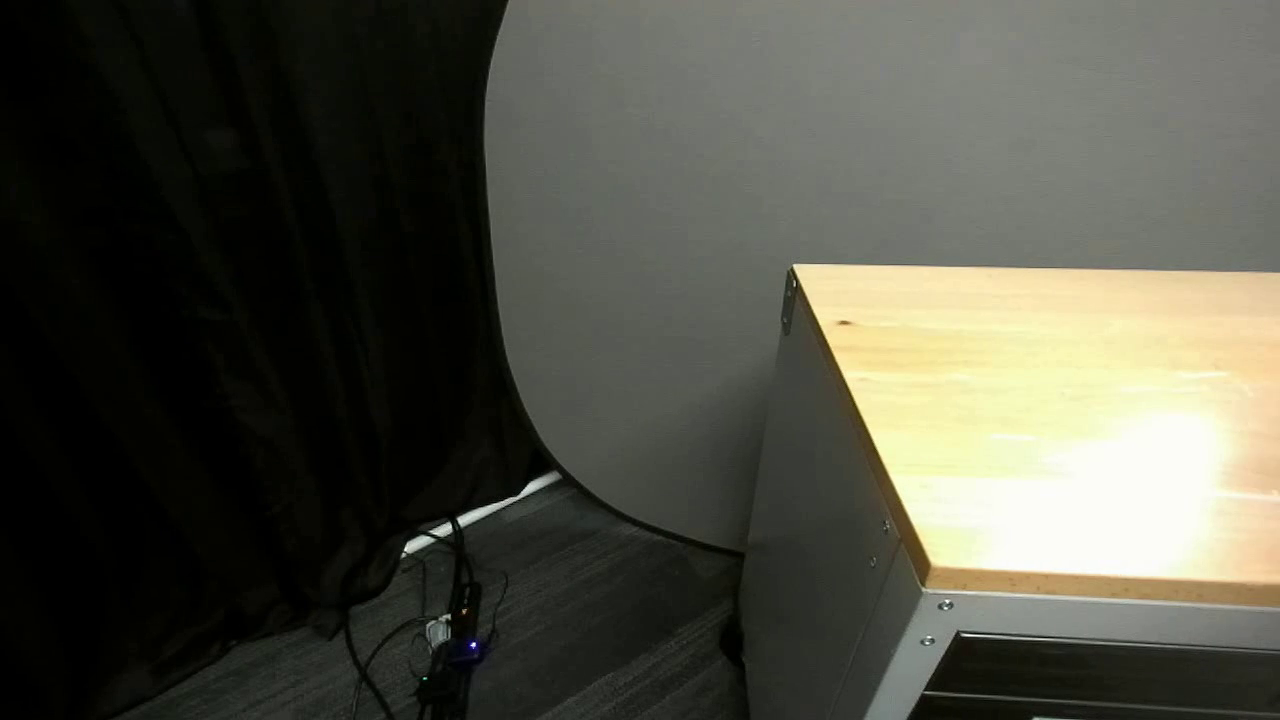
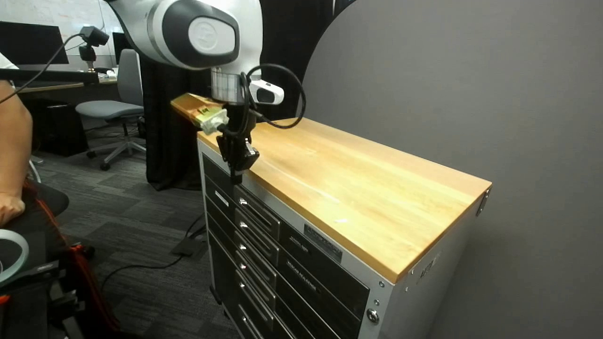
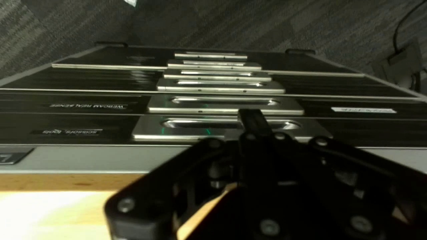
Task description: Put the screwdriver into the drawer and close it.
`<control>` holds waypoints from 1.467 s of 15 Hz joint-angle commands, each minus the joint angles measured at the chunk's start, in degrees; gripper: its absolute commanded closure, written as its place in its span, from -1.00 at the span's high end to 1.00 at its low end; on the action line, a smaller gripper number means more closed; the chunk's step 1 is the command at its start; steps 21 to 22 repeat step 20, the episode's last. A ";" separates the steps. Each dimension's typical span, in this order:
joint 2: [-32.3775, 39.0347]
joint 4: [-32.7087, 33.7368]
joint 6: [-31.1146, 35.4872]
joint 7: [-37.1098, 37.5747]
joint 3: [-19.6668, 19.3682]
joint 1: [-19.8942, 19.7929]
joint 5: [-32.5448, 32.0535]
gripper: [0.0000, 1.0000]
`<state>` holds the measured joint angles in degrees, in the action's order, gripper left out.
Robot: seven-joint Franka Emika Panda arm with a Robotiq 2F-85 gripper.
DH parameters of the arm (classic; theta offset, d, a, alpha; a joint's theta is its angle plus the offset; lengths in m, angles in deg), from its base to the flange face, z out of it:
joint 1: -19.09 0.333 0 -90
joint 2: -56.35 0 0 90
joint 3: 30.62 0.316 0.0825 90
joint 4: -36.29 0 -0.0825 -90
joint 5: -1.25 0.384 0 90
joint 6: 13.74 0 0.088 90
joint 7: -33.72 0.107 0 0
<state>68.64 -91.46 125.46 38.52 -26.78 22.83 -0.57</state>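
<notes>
Wrist view: A black, two-fingered mechanical end effector [image 3: 254,121] fills the lower right of the frame, its fingers drawn together, nothing visible in its grasp. The pale wooden desk [image 3: 50,213] lies at lower left. Just beyond, at mid-frame, the tip overlaps the slotted, bright metal handle [image 3: 196,136] of the closed, black-fronted top drawer [image 3: 116,125]; whether they touch cannot be told. Dark grey patterned carpet [image 3: 206,23] spans the top. In an exterior view, a grey office chair [image 2: 113,107] stands at upper left, in the background.
</notes>
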 commanded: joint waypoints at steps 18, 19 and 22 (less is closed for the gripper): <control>3.64 26.62 -39.57 4.03 3.10 5.61 0.17 1.00; 3.87 27.00 -39.89 4.10 3.09 5.62 0.17 1.00; 4.02 27.17 -39.98 4.16 3.08 5.63 0.17 1.00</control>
